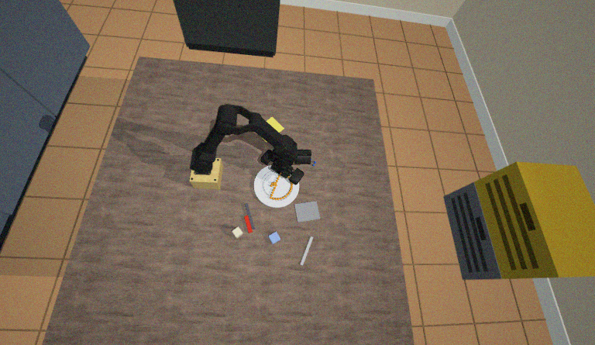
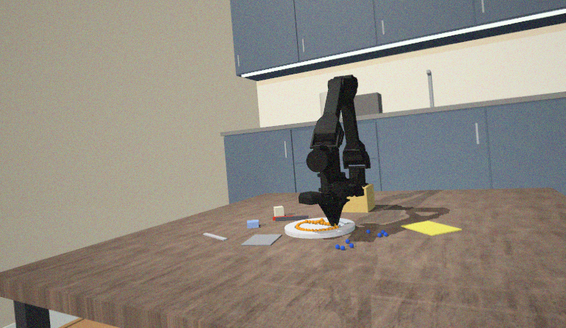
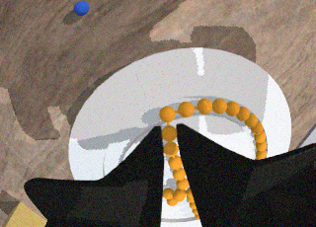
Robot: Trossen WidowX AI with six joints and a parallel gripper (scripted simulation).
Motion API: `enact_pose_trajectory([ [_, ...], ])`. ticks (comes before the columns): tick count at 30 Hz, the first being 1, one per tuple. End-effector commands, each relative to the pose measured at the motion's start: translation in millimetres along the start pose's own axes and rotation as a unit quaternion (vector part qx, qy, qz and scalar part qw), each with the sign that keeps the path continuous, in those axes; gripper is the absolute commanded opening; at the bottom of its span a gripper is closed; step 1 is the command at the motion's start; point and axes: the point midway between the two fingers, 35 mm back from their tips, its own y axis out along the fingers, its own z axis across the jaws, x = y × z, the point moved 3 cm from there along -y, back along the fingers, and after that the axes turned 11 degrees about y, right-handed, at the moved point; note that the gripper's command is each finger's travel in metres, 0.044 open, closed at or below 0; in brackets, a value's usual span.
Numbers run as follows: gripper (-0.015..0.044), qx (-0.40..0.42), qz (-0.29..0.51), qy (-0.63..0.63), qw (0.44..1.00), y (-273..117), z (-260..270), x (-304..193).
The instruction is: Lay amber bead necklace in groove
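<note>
The white round bead board (image 1: 259, 193) (image 2: 292, 231) (image 3: 281, 113) lies flat on the table. The amber bead necklace (image 1: 281, 198) (image 2: 297, 227) (image 3: 219, 106) lies on it. One part curves along the board's ring; from a sharp corner, another part runs nearly straight across the inside, with a small bunch of beads near it. Whether the curved beads sit down in the groove is hard to tell. My gripper (image 2: 334, 224) (image 3: 169, 131) is low over the board, shut on a necklace bead just beside that corner. In the top view the hand hides the fingertips.
Blue beads (image 2: 342, 248) (image 3: 81, 8) lie loose beside the board. A yellow sheet (image 1: 275, 124) (image 2: 432, 228), a grey plate (image 1: 307, 211) (image 2: 261, 239), a blue block (image 1: 274, 237), a cream block (image 1: 237, 232), a red-handled tool (image 1: 248, 224) and a pale bar (image 1: 306, 250) lie around it.
</note>
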Motion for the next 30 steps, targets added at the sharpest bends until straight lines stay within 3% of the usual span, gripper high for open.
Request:
enact_pose_trajectory([
  [1,0.0000,0.000,0.000,0.000,1.000,-0.3,-0.1,0.1],
  [30,0.0000,0.002,0.002,0.000,1.000,2.0,12.8,5.6],
])
